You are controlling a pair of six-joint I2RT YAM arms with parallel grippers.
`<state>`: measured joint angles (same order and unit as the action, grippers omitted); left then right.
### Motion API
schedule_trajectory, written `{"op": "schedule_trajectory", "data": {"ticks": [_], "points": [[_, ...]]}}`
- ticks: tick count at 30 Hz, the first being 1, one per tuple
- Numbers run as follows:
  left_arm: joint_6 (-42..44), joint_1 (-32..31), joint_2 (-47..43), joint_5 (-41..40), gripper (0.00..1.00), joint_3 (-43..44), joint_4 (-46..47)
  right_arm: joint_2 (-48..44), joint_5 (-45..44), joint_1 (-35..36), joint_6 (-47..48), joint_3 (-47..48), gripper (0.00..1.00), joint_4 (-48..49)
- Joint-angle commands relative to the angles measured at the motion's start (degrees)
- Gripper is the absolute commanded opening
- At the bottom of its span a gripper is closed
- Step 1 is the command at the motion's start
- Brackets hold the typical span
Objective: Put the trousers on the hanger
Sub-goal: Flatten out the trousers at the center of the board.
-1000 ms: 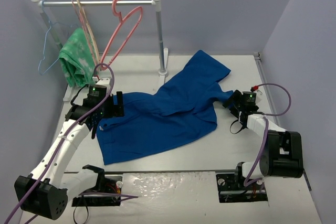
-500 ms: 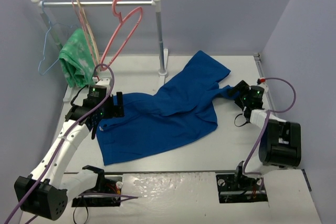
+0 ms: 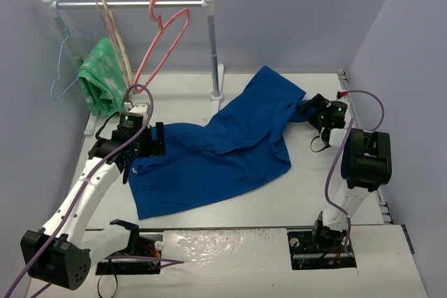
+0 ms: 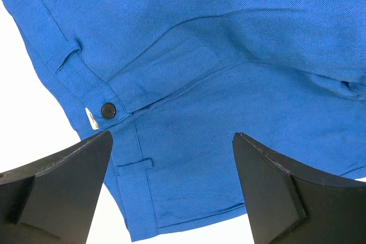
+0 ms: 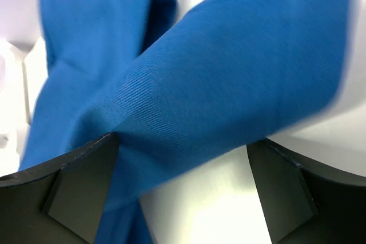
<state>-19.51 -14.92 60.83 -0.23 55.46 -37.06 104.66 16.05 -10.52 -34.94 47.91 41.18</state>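
The royal-blue trousers (image 3: 230, 144) lie spread flat on the white table, waistband to the left and legs running to the back right. The pink hanger (image 3: 166, 41) hangs by its hook from the rail at the back, tilted. My left gripper (image 3: 155, 139) is open over the waistband; in the left wrist view its open jaws (image 4: 171, 141) straddle the cloth (image 4: 229, 55) below a black button (image 4: 108, 109). My right gripper (image 3: 312, 109) is open at the leg's right edge; in its own view the wide jaws (image 5: 183, 141) frame a fold of blue cloth (image 5: 229, 55).
A white rail (image 3: 126, 3) on an upright post (image 3: 211, 47) stands at the back left. It carries a green patterned cloth (image 3: 101, 80), a thin light-blue wire hanger (image 3: 65, 61) and a beige hanger (image 3: 114, 33). Grey walls close in on both sides.
The right arm has swung toward the back, carrying its open gripper along the trouser leg's right edge. The left arm has stayed put, while the trousers' right end has shifted toward the back.
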Motion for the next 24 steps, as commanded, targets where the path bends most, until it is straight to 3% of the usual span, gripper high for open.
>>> {"op": "schedule_trajectory", "data": {"ticks": [1, 7, 10, 12, 13, 15, 19, 24], "points": [[0.79, 0.5, 0.39, -0.91, 0.84, 0.39, 1.64, 3.01, 4.64, -0.2, 0.77, 6.37, 0.91, 9.59], [0.87, 0.5, 1.17, -1.06, 0.84, 0.44, 1.49, 8.74, 7.95, 0.01, 0.63, 11.76, 0.68, 11.56], [0.96, 0.5, 1.54, -1.19, 0.84, 0.45, 1.53, 10.13, 8.01, 0.28, 1.08, 13.51, 0.46, 11.1], [0.96, 0.5, 1.77, -1.26, 0.84, 0.52, 1.46, 9.73, 7.14, 0.47, 2.24, 14.46, 0.25, 9.53], [0.96, 0.5, 1.83, -1.26, 0.84, 0.52, 1.46, 8.67, 6.14, 0.59, 3.6, 15.17, 0.14, 7.58], [0.96, 0.43, 2.01, -1.26, 0.84, 0.53, 1.38, 6.67, 3.74, 1.14, 6.92, 18.97, 0.04, -1.89], [0.96, 0.59, 1.92, -1.18, 0.84, 0.61, 1.46, -0.03, -9.28, 2.26, 16.27, 29.12, 0.0, -21.75], [0.88, 0.88, 1.51, -0.83, 0.84, 0.76, 1.26, -4.5, -26.05, 2.0, 18.19, 39.4, 0.0, -41.57]]}}
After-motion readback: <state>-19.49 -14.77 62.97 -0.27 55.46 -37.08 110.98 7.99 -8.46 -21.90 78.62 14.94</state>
